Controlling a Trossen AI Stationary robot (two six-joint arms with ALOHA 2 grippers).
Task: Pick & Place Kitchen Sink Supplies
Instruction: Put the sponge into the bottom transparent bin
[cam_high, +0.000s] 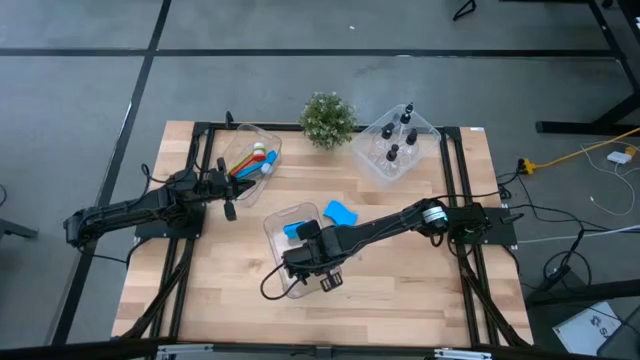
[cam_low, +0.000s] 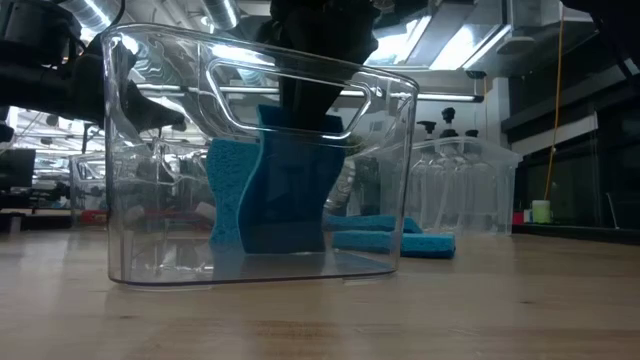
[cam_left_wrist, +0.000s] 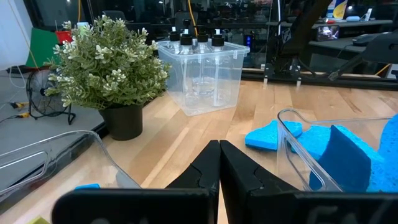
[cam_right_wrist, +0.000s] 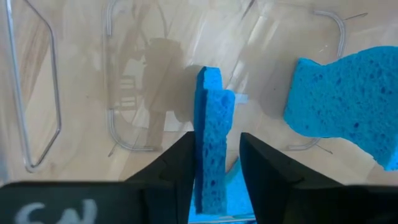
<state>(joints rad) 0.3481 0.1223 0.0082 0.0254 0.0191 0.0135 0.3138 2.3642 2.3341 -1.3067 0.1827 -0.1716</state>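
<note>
Standing edge-up between the parted right gripper fingers, a blue sponge.

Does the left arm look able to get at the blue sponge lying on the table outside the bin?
Probably yes: the sponge lies uncovered on the table, though the clear bin and right gripper sit close beside it.

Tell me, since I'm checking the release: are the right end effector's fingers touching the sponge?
Not both of them. In the right wrist view the upright sponge stands between the right end effector fingers, but a clear gap shows between it and the right-hand finger.
</note>
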